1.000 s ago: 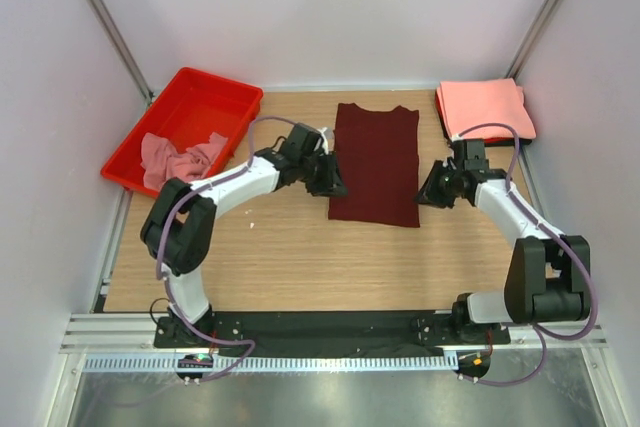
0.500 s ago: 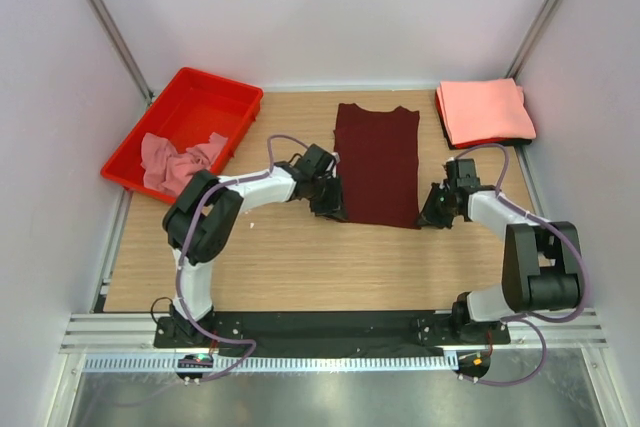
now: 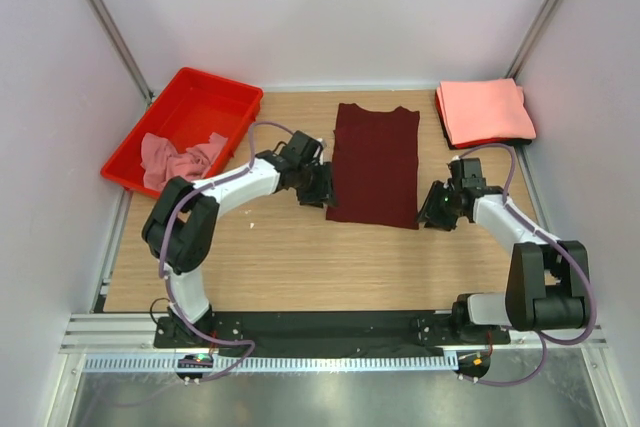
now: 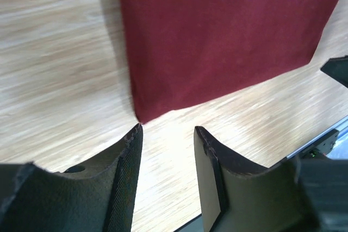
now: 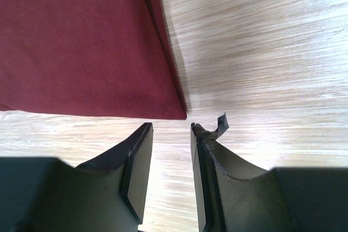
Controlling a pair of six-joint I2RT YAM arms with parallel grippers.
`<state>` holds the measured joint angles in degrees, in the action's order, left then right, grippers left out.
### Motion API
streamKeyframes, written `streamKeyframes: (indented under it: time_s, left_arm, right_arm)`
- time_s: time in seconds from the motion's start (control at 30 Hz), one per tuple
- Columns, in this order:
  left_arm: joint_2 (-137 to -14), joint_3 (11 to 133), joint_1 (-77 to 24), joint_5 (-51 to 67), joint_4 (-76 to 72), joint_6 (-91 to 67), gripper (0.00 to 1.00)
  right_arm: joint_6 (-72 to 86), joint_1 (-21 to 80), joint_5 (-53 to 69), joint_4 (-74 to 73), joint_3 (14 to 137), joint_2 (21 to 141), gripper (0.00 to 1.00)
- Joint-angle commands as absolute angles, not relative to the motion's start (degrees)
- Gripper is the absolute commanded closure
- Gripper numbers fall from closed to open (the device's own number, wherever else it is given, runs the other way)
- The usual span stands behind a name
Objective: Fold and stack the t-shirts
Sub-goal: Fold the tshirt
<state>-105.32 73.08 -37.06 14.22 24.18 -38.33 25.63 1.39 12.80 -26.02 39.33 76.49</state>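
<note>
Jaws apart on both sides, nothing between either pair: your left jaws hang just off the seven o'clock corner of the maroon t-shirt [image 3: 375, 164], and your right jaws sit just off its five o'clock corner, tips close to the cloth but not gripping it. That shirt lies flat in the middle of the counter [image 3: 280, 257], sleeves tucked in, a long strip running from six to twelve o'clock with the collar at the far end. You look set up for the lengthwise fold, the near hem going up toward the collar. Next you'll want your left jaws to close at the seven o'clock corner while your right jaws move up along the shirt's right edge; for the fold, both pinch every layer, then lift and carry toward twelve o'clock at a matched pace so the edge lands square. Count check: one maroon shirt laid out; one dusty pink shirt [image 3: 178, 159] crumpled in the single red tray [image 3: 200, 112] at ten o'clock; one folded stack [image 3: 485, 109] at two o'clock, salmon-pink on top with a darker red edge showing beneath, so at least two there, exact number unclear.
</note>
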Motion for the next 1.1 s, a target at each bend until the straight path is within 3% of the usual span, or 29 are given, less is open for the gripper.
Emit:
streamKeyframes:
  time_s: [0.0, 0.27, 0.53, 0.63, 0.67, 0.8, 1.0, 1.07]
  left_arm:
    - [-105.2, 73.1, -34.9, 17.4, 24.3, -36.6, 0.55]
    - [-108.3, 70.4, -32.9, 25.0, 18.7, -35.4, 0.54]
    - [-110.4, 68.8, -33.0, 24.1, 17.1, -36.0, 0.55]
    - [-111.1, 68.0, -33.0, 23.7, 16.6, -36.5, 0.57]
    - [-111.4, 67.9, -33.0, 23.6, 16.4, -36.5, 0.58]
    - [-112.1, 67.0, -33.0, 24.2, 15.0, -36.6, 0.65]
    - [-112.5, 66.6, -33.0, 25.1, 13.9, -37.4, 0.98]
    - [-111.1, 65.7, -33.0, 25.1, 13.9, -37.9, 1.0]
  right_arm:
    - [24.9, 1.2, 12.8, -28.3, 43.3, 75.8, 0.59]
    - [25.8, 1.2, 13.4, -30.5, 45.4, 72.0, 0.57]
    - [26.0, 1.1, 12.5, -29.2, 50.8, 76.9, 0.54]
    - [25.6, 1.1, 12.8, -26.4, 53.3, 81.2, 0.5]
    - [24.4, 1.0, 13.0, -25.7, 53.9, 82.5, 0.45]
    - [22.9, -0.9, 14.1, -21.4, 56.0, 88.9, 0.42]
    - [22.1, -3.4, 21.5, -15.6, 59.5, 98.3, 0.45]
    - [21.5, -3.4, 22.9, -15.6, 60.4, 99.5, 0.47]
